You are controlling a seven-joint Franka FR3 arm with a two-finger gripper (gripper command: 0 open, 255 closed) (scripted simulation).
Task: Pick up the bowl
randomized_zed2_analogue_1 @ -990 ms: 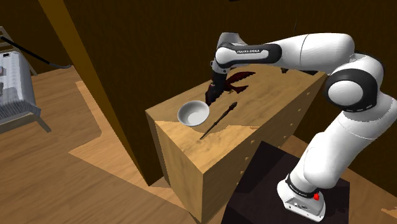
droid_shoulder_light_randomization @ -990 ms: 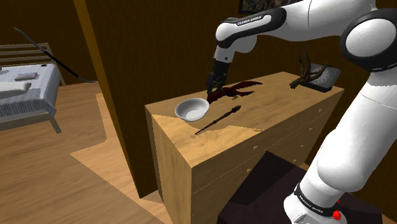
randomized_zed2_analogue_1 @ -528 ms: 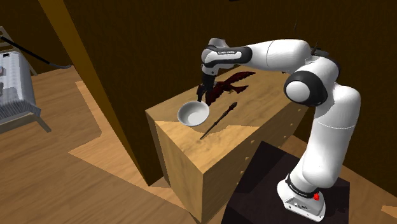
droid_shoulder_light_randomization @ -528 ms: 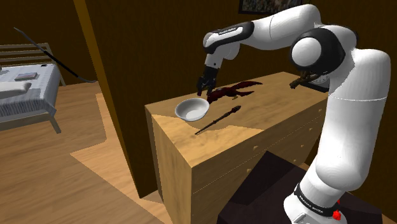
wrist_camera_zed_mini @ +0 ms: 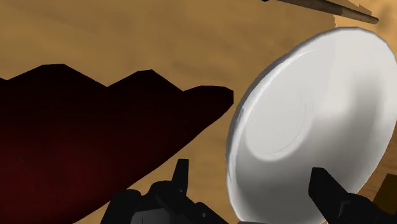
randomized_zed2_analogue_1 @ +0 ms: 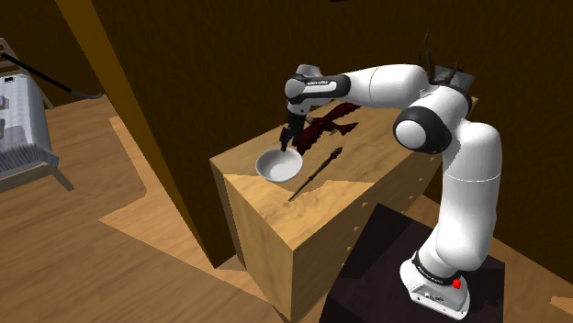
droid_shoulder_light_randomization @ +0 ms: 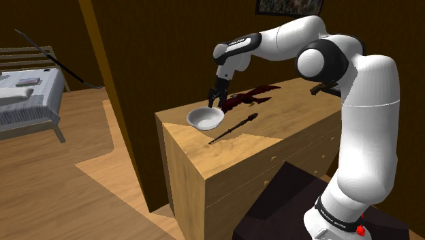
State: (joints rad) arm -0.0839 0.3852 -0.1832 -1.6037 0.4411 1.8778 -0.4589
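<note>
Dim room of dark brown walls (droid_shoulder_light_randomization: 170, 48) and wooden floor (droid_shoulder_light_randomization: 68, 198), with a bed (droid_shoulder_light_randomization: 27, 95) at the shoulder view's far left. In the middle, a light wooden dresser (droid_shoulder_light_randomization: 259, 170), small knobs along its front. On its top, near the corner toward the bed, a white bowl (droid_shoulder_light_randomization: 205, 118), upright with its mouth up and resting on the wood. Near the bowl, on the side toward the dresser's front edge, a thin dark stick (droid_shoulder_light_randomization: 235, 127) lying flat and aslant. Behind the bowl, toward the wall, a flat dark red shape (droid_shoulder_light_randomization: 252, 95) with jagged edges, also lying on the wood. From the dark stand (droid_shoulder_light_randomization: 272, 211) at the shoulder view's lower right, a white arm (droid_shoulder_light_randomization: 361, 136) rising, bending and reaching across the dresser toward the bowl. At its tip, the black end effector (droid_shoulder_light_randomization: 214, 102), pointing down at the bowl's far rim, between the bowl and the dark red shape. Same layout in the second exterior view: end effector (randomized_zed2_analogue_1: 285, 142) low over the back edge of the bowl (randomized_zed2_analogue_1: 279, 165), stick (randomized_zed2_analogue_1: 317, 171) beside it, dresser (randomized_zed2_analogue_1: 303, 229) below. Through the wrist view, end effector (wrist_camera_zed_mini: 249, 172) spread wide, fingers (wrist_camera_zed_mini: 334, 194) well apart: one over bare wood next to the dark red shape (wrist_camera_zed_mini: 83, 140), the other over the white inside of the bowl (wrist_camera_zed_mini: 305, 127), with the rim between the two. Nothing clasped; contact with the rim impossible to tell.
</note>
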